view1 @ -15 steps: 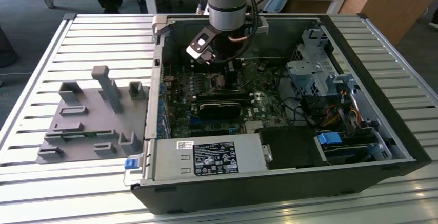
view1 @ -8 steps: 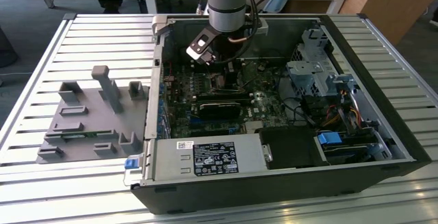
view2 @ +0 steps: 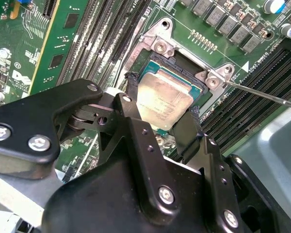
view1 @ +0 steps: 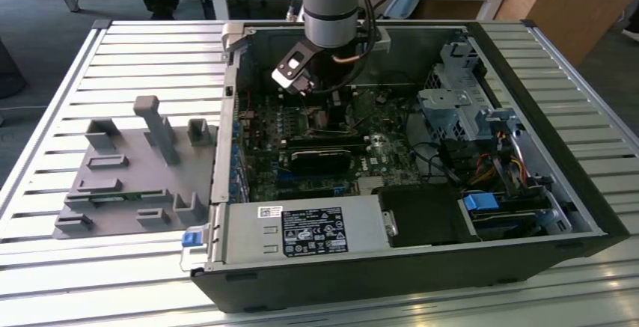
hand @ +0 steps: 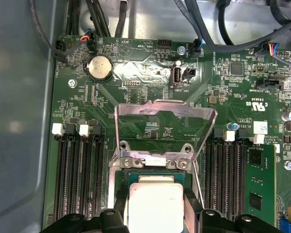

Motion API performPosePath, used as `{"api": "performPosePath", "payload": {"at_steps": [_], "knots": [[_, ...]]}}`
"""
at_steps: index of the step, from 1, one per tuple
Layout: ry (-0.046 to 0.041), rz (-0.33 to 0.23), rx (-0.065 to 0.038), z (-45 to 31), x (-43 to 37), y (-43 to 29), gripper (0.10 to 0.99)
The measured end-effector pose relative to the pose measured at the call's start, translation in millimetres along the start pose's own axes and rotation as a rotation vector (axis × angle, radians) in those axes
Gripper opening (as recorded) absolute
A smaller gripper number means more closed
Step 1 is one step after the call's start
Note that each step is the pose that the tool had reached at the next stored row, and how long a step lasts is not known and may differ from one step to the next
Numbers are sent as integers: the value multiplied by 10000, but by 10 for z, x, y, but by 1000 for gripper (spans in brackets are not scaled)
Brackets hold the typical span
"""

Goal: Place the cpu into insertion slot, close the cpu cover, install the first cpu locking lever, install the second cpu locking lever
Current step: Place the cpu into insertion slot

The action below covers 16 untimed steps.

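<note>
Gleaming pale silver, square cpu (view2: 165,99).

Silver-grey cpu (view2: 164,104), green circuit board (hand: 223,92)

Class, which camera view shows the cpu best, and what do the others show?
The second wrist view: the cpu shows nearly its whole silver top, held between the fingers over the insertion slot. The first wrist view crops part of it; in the exterior view it is too small to make out.
</note>
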<state>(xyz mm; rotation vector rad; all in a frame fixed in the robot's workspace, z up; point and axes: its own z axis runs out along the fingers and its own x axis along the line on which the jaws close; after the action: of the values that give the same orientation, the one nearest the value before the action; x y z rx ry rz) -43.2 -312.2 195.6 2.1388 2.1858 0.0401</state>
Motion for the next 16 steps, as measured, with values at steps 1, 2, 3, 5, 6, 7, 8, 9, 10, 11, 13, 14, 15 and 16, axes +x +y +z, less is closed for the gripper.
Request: {"api": "performPosePath", "payload": {"at_steps": [1, 2, 3, 5, 6, 7, 8, 9, 10, 11, 13, 14, 15, 16], "knots": [[0, -1, 0, 4, 1, -1, 537], [0, 0, 0, 8, 2, -2, 537], [0, 0, 0, 11, 3, -2, 537], [-2, -1, 1, 13, 3, -3, 537], [-3, -2, 2, 13, 3, -3, 537], [-1, 0, 1, 14, 3, -3, 537], [0, 0, 0, 15, 4, -3, 537], [-1, 0, 0, 15, 4, -3, 537], [0, 0, 0, 15, 3, -3, 537], [0, 0, 0, 16, 4, -3, 537], [0, 0, 0, 16, 3, -3, 537], [0, -1, 0, 16, 4, -3, 537], [0, 0, 0, 17, 4, -3, 549], [0, 0, 0, 18, 4, -3, 549]]}}
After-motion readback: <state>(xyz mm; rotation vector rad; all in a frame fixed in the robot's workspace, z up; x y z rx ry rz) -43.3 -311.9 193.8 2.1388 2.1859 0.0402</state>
